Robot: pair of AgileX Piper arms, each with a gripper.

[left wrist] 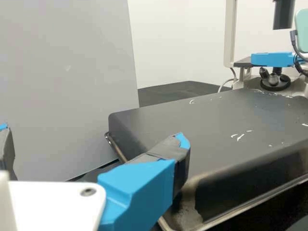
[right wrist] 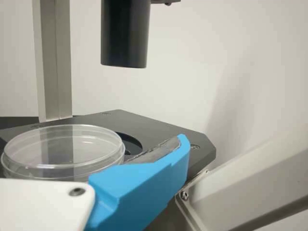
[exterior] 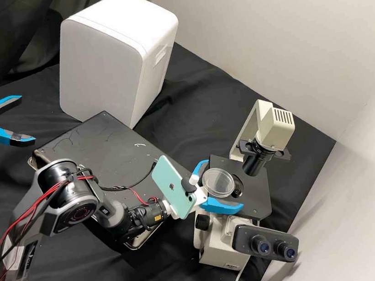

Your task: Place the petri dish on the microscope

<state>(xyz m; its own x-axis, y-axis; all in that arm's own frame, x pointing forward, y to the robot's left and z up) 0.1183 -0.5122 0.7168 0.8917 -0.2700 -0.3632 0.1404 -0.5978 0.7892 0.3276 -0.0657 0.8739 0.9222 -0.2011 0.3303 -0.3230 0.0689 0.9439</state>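
Observation:
A clear round petri dish (exterior: pixel 218 181) lies level over the black stage (exterior: pixel 259 195) of the white microscope (exterior: pixel 224 241), beside the stage's round opening and under the dark lens tube (exterior: pixel 251 164). My right gripper (exterior: pixel 211 184) is shut on the dish, one blue finger on each side. In the right wrist view the dish (right wrist: pixel 62 150) rests against the inside of a blue finger (right wrist: pixel 144 178), just above the stage (right wrist: pixel 159 130). My left gripper (exterior: pixel 23 119) hangs open and empty at the far left, above the bench. Its fingers (left wrist: pixel 159 168) point at the large white box.
A large white box (exterior: pixel 116 53) stands at the back. A flat black tray (exterior: pixel 105 146) lies between the arms. A mint-green phone (exterior: pixel 173 186) is mounted on the right wrist. The microscope's eyepieces (exterior: pixel 270 245) jut out at the front, and white walls close off the right side.

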